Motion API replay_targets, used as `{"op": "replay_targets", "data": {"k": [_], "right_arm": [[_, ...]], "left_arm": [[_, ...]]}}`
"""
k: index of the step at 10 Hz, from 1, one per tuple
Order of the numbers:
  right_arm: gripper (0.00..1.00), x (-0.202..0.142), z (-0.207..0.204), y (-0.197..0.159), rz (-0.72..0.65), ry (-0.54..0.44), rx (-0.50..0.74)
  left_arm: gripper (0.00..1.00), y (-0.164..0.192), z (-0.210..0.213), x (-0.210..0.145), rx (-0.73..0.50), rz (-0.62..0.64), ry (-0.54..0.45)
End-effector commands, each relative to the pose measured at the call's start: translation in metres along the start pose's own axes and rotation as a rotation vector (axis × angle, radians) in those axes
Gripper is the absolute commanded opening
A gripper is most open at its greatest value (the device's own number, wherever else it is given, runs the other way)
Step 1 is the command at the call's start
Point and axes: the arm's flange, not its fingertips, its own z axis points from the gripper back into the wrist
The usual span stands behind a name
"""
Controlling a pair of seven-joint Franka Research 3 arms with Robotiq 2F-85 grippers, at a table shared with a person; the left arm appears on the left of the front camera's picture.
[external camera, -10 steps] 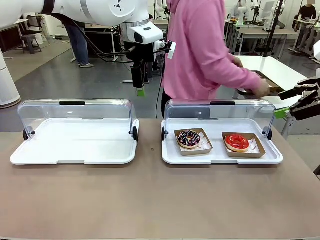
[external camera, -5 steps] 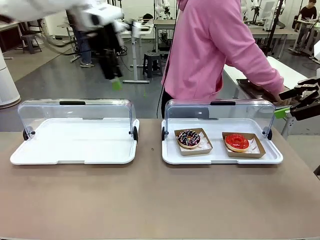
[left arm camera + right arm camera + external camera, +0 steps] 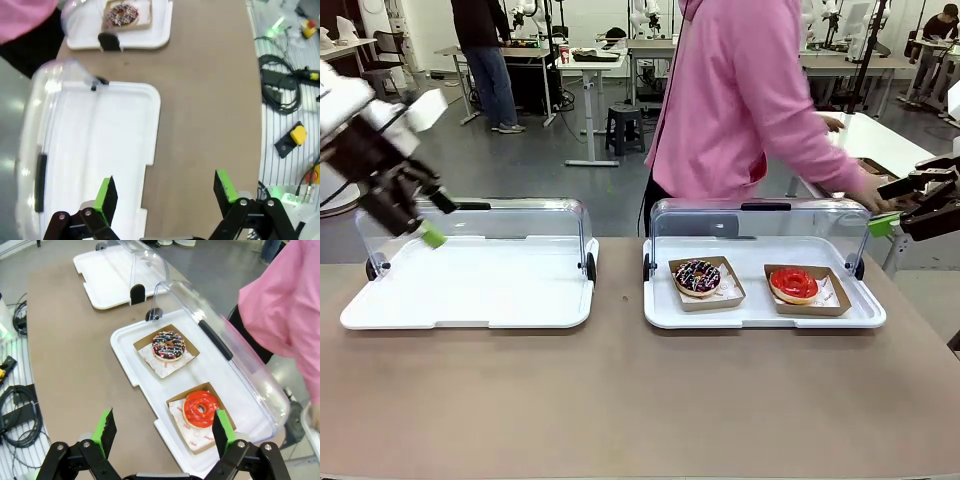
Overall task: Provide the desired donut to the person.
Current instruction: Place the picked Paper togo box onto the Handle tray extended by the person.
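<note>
Two donuts lie in cardboard trays inside the right white tray [image 3: 760, 318]: a chocolate sprinkled donut [image 3: 698, 277] [image 3: 169, 345] [image 3: 122, 13] on the left and a red glazed donut [image 3: 794, 284] [image 3: 200, 408] on the right. The person [image 3: 740, 100] in a pink hoodie stands behind that tray, turned toward a side table, one hand [image 3: 868, 198] low at the right. My left gripper [image 3: 438, 218] [image 3: 165, 192] hangs open and empty over the left tray's left end. My right gripper [image 3: 882, 205] [image 3: 164, 432] is open and empty beyond the right tray's right end.
The left white tray [image 3: 470, 300] [image 3: 100, 140] holds nothing. Both trays have clear lids [image 3: 470, 222] standing open at the back. A white side table [image 3: 865, 140] is at the far right. Cables and a yellow button box [image 3: 292, 137] lie beside the table.
My left arm has swung from behind the gap between the trays out to the far left and down toward the left tray. The person's hand shifted a little. The right gripper stayed put.
</note>
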Motion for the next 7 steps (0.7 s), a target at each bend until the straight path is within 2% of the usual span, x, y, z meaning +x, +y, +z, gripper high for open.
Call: {"op": "replay_targets", "data": {"k": [1, 3, 4, 7], "right_arm": [[1.0, 0.001, -0.003, -0.002, -0.014, -0.023, 0.006], [1.0, 0.001, -0.003, -0.002, -0.014, -0.023, 0.006], [1.0, 0.001, -0.003, -0.002, -0.014, -0.023, 0.006], [1.0, 0.001, -0.003, -0.002, -0.014, -0.023, 0.006]], "left_arm": [[1.0, -0.019, 0.009, -0.029, 0.094, 0.019, -0.092], [1.0, -0.03, 0.025, -0.06, 0.134, 0.065, -0.185], [1.0, -0.031, 0.032, -0.071, 0.144, 0.11, -0.178], [1.0, -0.038, 0.052, -0.088, 0.2, 0.086, -0.315]]}}
